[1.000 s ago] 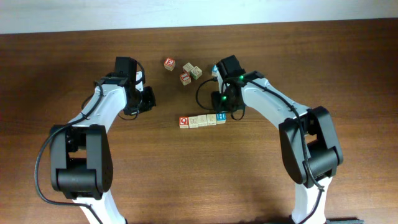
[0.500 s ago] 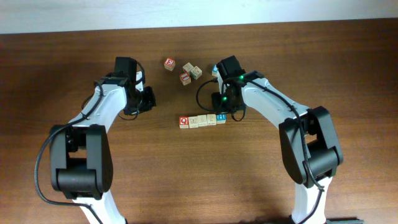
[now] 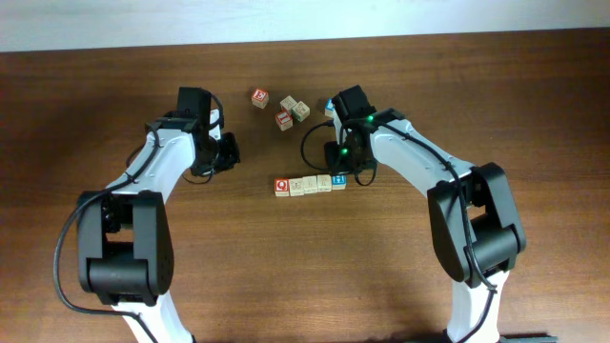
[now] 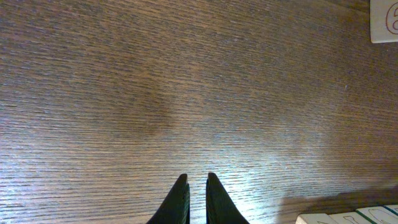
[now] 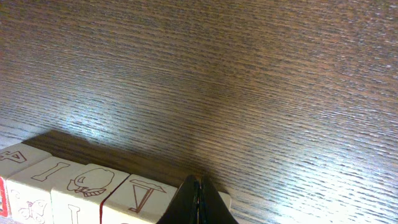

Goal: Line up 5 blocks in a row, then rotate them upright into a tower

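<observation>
Five blocks lie in a row: a red-faced one (image 3: 283, 187), three beige (image 3: 311, 183) and a blue-faced one (image 3: 338, 179). My right gripper (image 3: 346, 170) hangs over the blue end. In the right wrist view its jaws (image 5: 199, 185) are shut, with nothing between them. The tips sit right at the end block (image 5: 224, 201), beside a block printed with a red triangle (image 5: 140, 194). My left gripper (image 3: 229, 152) is left of the row, apart from it. Its fingers (image 4: 194, 182) are shut to a thin slit above bare wood.
Several loose blocks lie behind the row: a red one (image 3: 259, 98), two beige (image 3: 294, 106) and a red-faced one (image 3: 283, 120). Another block (image 3: 329, 107) peeks out beside the right arm. A block face (image 4: 384, 18) shows at the left wrist view's top right corner.
The right gripper's jaws have closed fully over the blue end of the row. Arms and blocks have hardly moved.
</observation>
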### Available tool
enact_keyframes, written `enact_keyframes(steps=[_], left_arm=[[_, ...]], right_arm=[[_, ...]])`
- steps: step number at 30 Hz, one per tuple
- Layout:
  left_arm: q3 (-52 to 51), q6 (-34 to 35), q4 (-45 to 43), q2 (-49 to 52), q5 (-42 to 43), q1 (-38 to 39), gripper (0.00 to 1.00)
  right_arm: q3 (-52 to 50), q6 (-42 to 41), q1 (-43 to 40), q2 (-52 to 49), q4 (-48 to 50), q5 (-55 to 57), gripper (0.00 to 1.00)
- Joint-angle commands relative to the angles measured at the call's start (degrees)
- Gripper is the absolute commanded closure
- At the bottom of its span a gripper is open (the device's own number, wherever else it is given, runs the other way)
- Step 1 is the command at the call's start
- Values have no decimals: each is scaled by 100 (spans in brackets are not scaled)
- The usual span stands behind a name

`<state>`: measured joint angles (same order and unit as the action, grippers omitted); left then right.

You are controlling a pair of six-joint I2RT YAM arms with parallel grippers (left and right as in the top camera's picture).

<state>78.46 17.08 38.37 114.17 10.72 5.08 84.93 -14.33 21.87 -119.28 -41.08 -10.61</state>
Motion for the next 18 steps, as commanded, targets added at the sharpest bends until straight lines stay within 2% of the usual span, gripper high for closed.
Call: enact_keyframes(steps=[1,18], left_arm=[[76,-85,4,-63,87,17,91],[76,-85,2,-63,105,57,92]], right_arm=[[-46,63,37,-35,-13,-17,95],[-46,197,105,-35,-4,-35,95]])
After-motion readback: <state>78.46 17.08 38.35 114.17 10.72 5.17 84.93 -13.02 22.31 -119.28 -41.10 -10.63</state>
